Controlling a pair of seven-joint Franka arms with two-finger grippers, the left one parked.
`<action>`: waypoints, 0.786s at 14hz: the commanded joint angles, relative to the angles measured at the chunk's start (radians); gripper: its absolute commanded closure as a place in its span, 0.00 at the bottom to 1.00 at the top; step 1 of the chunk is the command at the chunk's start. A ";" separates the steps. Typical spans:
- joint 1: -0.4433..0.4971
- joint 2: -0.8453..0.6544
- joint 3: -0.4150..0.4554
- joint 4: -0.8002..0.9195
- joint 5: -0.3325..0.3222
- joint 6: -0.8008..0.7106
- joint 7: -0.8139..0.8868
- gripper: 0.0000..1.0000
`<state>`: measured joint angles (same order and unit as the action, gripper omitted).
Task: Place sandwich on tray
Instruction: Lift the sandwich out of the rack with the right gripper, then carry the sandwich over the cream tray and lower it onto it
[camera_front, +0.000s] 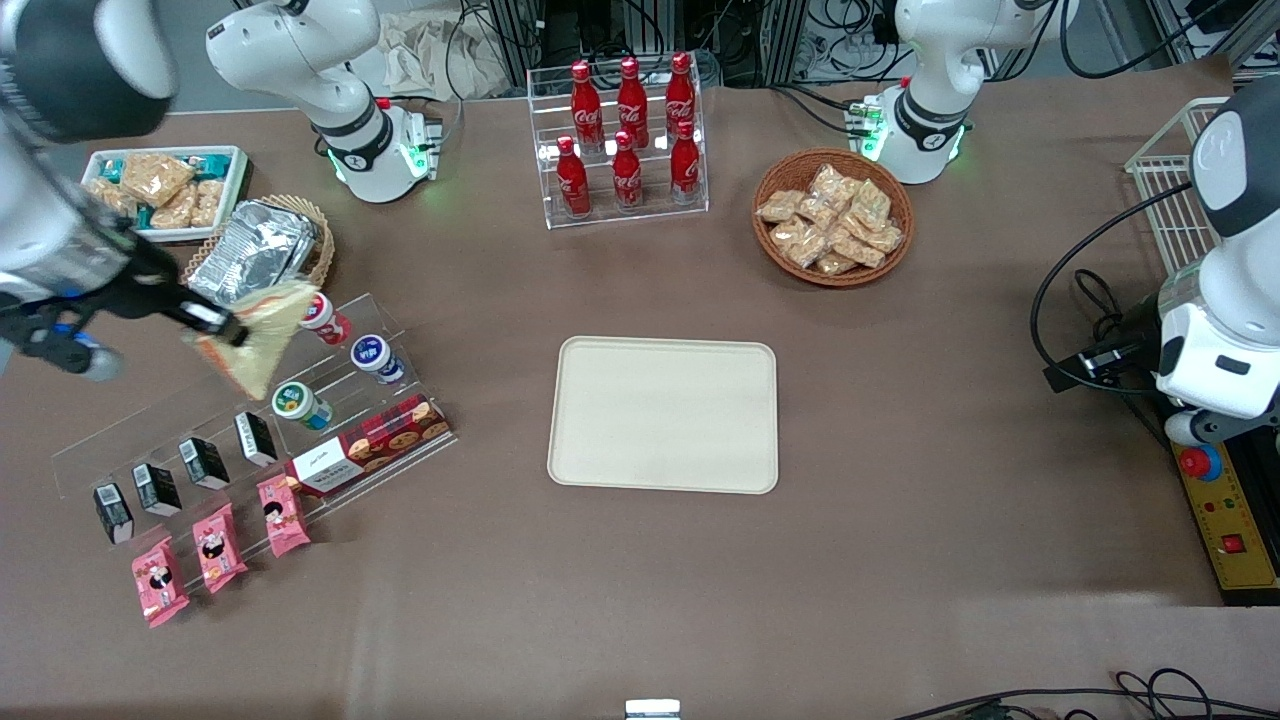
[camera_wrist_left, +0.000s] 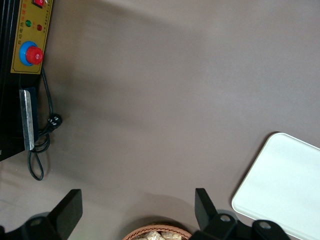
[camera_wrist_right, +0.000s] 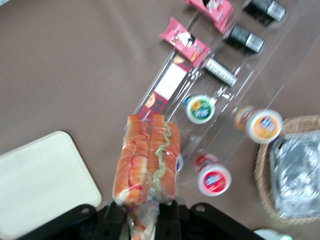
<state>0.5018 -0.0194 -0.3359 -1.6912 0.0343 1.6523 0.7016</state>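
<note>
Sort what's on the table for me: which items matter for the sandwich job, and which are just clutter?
In the job:
- sandwich, held in the gripper above the acrylic rack
- tray, bare

Lying about:
- cola bottles
- wicker basket of snack packets
- white bin of snacks
- pink packets

The right arm reaches out at the working arm's end of the table, its gripper (camera_front: 232, 332) raised, jaws clamped on the sandwich (camera_front: 262, 335).
</note>
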 joint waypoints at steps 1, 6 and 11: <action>0.130 0.067 -0.011 0.036 -0.037 0.006 0.252 0.96; 0.172 0.254 0.130 0.117 -0.037 0.109 0.640 0.96; 0.178 0.461 0.213 0.214 -0.033 0.271 0.968 0.96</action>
<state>0.6849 0.3469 -0.1426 -1.5560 0.0134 1.8718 1.5519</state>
